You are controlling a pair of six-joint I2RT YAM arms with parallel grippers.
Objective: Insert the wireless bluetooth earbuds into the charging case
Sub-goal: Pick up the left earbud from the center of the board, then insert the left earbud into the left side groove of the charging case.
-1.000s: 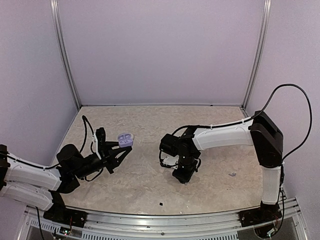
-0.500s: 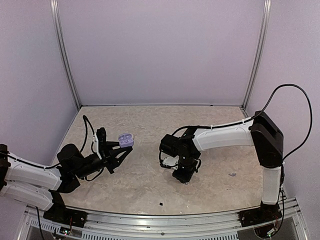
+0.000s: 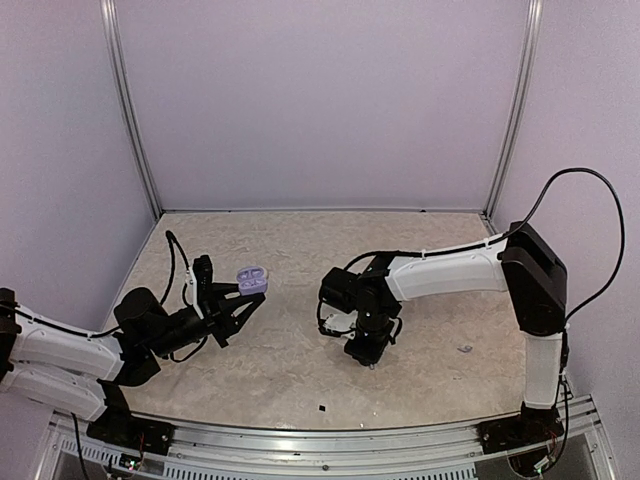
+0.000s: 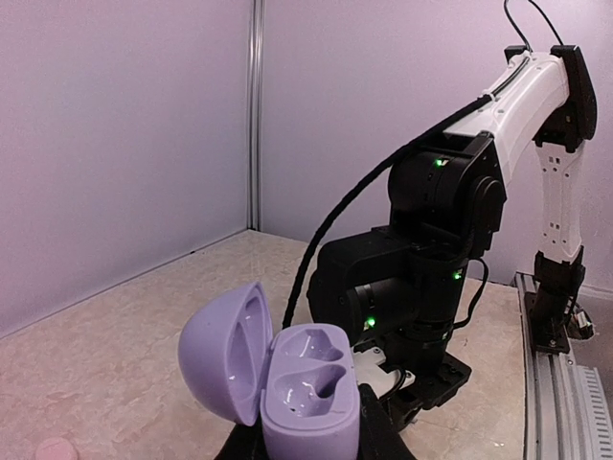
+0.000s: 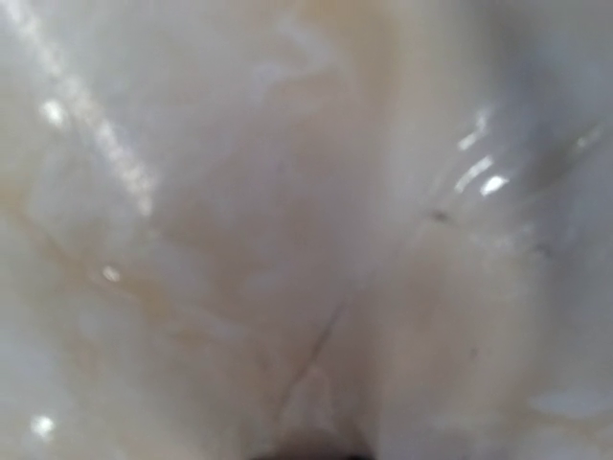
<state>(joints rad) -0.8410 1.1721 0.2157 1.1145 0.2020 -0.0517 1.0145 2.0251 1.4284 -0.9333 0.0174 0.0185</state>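
My left gripper is shut on the base of an open lilac charging case, held above the table with its lid hanging to the left. The case also shows in the top view. Both of its sockets are empty. My right gripper points straight down at mid-table, its tips at the surface. The right wrist view is blurred. It shows only a dark tip at the bottom centre, with a small pale shape, seemingly an earbud, pinched there. Another tiny pale earbud lies on the table to the right.
The beige marbled table has lilac walls on three sides. A metal rail runs along the near edge. A small dark speck lies near the front. The right arm's black wrist fills the left wrist view behind the case.
My right gripper has stayed in place at the table surface. The left gripper holds the open case almost still.
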